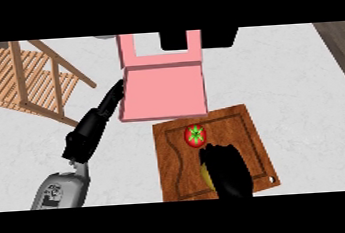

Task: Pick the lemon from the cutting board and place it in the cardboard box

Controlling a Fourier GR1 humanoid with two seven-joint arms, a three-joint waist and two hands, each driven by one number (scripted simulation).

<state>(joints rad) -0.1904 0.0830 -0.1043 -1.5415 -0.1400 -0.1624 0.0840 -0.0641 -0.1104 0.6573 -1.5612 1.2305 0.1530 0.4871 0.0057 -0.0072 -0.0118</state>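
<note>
lemon [205, 174] on the cutting board [246, 134] lies mostly hidden under the right hand [227, 170], whose fingers curl around it.

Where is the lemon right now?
In the head view the lemon sits on the cutting board, lower right, mostly hidden under the right hand, just below the tomato.

Cardboard box [164, 91]: pink. Cutting board [246, 134]: brown wood grain. Tomato [195, 135]: red, green star-shaped top. Lemon [205, 175]: yellow. Hands [227, 169]: black. Counter [276, 72]: white marbled.
</note>
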